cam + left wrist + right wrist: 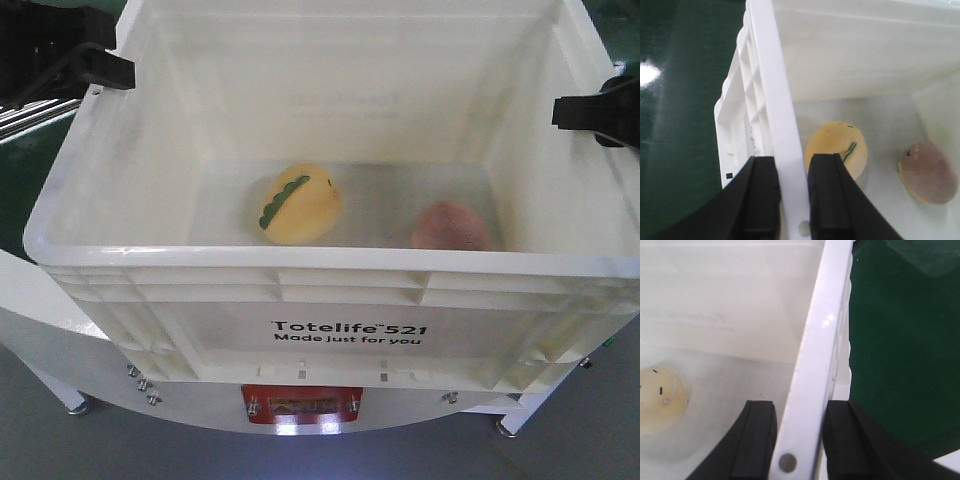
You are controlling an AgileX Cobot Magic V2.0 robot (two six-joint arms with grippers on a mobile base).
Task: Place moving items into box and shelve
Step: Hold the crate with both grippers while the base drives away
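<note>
The left end effector (795,200) is being clenched on the left rim of the box (300,262). Its fingers (762,200) are being pressed on either side of that rim, one against the outer ribs and one against the inner wall. The right end effector (800,440) is being closed on the opposite rim in the same way, one finger inside the box and one outside.

Opposite sides are probably being pinched so that the wide box is being held level and balanced between the two arms, which one arm alone could hardly manage.

Inside the box, the yellow egg (298,205) is lying on the floor a little left of the middle, with its green scalloped stripe turned upward. The reddish-brown egg (452,226) is lying toward the front right corner, close to the printed front wall and apart from the yellow one. Nothing else is being carried in the box.

With both items inside, the packing is judged to be done and the shelving is judged to be the step in hand. No shelf is being shown.

The dark green bench (680,125) is being glimpsed beyond both side walls. Whether the box is resting on it or being lifted clear cannot be told. In the front view, the robot's white base (60,330) is being overhung by the printed wall.
</note>
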